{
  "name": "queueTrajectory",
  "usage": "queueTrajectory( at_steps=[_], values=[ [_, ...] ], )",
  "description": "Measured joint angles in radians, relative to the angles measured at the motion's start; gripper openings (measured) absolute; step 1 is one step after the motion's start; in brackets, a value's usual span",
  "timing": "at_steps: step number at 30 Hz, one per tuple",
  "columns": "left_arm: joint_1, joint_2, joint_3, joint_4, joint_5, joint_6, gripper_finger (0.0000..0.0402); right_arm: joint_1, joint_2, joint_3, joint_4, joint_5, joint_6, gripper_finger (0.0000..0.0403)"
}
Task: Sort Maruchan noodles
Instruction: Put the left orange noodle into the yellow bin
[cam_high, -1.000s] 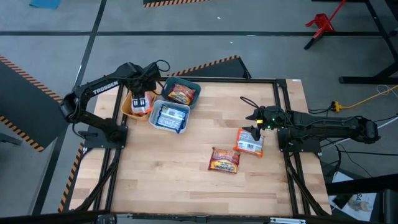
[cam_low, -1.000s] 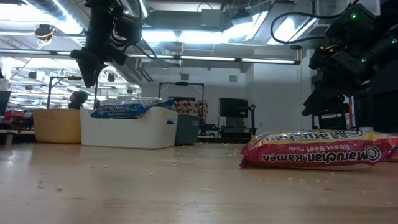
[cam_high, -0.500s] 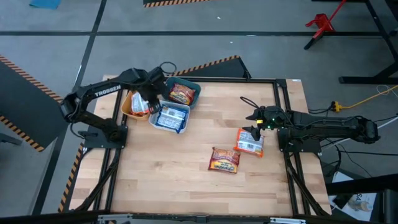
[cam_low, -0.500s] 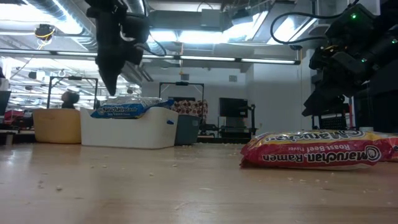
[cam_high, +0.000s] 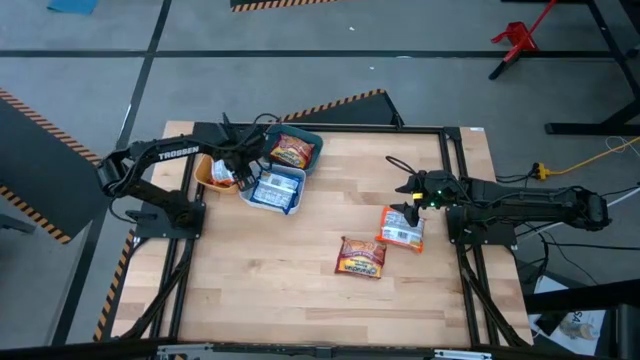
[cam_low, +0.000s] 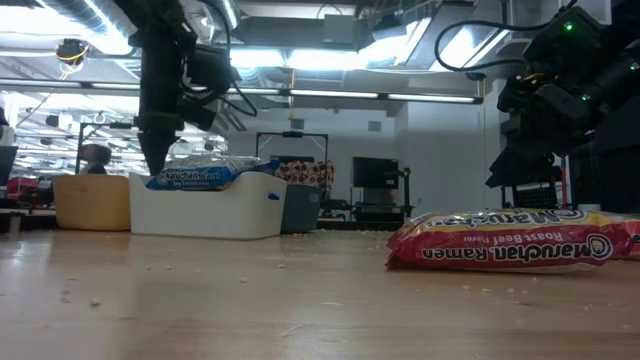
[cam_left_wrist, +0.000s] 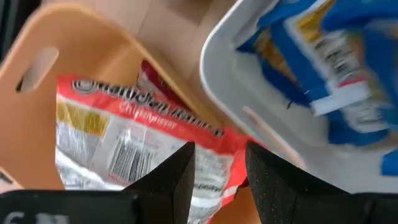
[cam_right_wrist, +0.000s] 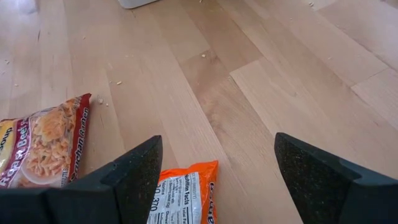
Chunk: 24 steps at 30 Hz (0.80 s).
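My left gripper (cam_high: 240, 175) points down over the gap between the yellow bin (cam_high: 203, 172) and the white bin (cam_high: 245, 196), its tips about level with the bins' rims (cam_low: 155, 168). Its fingers stand a little apart (cam_left_wrist: 221, 149) with nothing between them. Below them a red-and-white noodle packet (cam_left_wrist: 124, 137) lies in the yellow bin. Blue packets (cam_high: 275, 188) lie in the white bin, and a red packet (cam_high: 291, 151) in the teal bin. My right gripper (cam_right_wrist: 217, 180) waits open over an orange-silver packet (cam_high: 402, 232). A red packet (cam_high: 362, 257) lies flat on the table.
The three bins stand close together at the table's far left; the teal bin (cam_high: 316, 141) is the farthest. The two loose packets lie right of centre, near my right arm. Bare wood lies across the middle and the near half of the table.
My left gripper has come down from high over the yellow bin to rim height between the yellow and white bins, shifting slightly toward the table's right and near edge. It has rolled about its own pointing line on the way. My right arm has kept still.
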Motion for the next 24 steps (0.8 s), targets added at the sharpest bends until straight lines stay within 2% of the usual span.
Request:
queueTrajectory(
  at_steps=[8, 17, 20, 24],
  values=[
    [0.000, 0.000, -0.018, -0.055, -0.032, -0.026, 0.0134, 0.000, 0.000, 0.000, 0.000, 0.001, -0.002, 0.0296],
    [0.000, 0.000, -0.019, -0.154, -0.238, -0.102, 0.0134, 0.000, 0.000, 0.000, 0.000, 0.001, -0.002, 0.0296],
    [-0.008, -0.013, -0.008, -0.122, -0.220, -0.129, 0.0134, 0.000, 0.000, 0.000, 0.000, 0.002, -0.001, 0.0296],
    [-0.040, -0.088, -0.008, 0.108, -0.130, -0.138, 0.0134, 0.000, 0.000, 0.000, 0.001, 0.002, -0.001, 0.0296]
  ],
)
